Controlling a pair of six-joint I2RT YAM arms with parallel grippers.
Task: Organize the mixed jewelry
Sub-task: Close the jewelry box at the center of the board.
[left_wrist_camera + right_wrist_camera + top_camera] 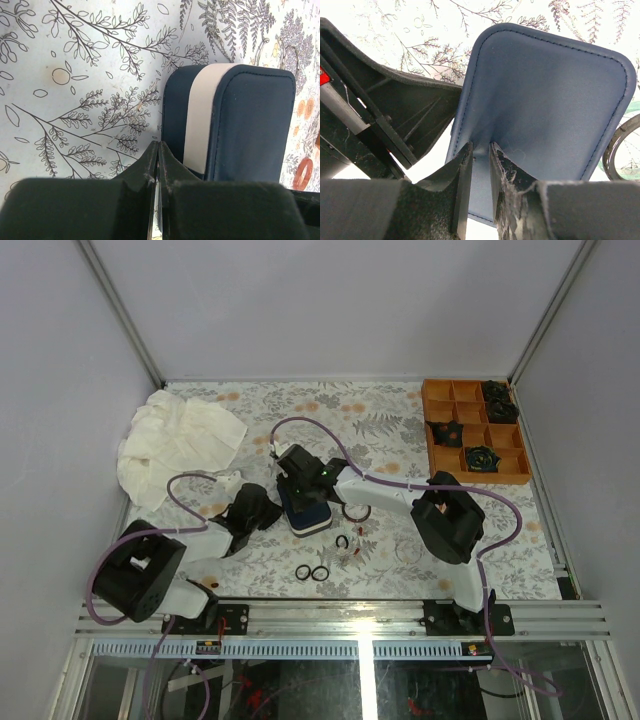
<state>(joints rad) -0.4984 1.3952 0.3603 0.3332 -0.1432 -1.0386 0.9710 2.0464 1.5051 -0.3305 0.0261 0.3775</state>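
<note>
At the middle of the bench (400,430), the right jaws are standing narrow over the flat top of the closed navy case (545,100). The left jaws are sitting fully closed on nothing, just beside the case's left wall. The mixed jewelry (342,543) is lying loose on the bench near the case. A dark bangle (608,150) is resting just beside its right side, two black rings (311,573) are touching each other nearer the arm bases, and tiny red pieces (356,552) are lying between. An orange divided tray (437,455) is sitting at the far right corner, a white cloth (180,435) at the far left.
</note>
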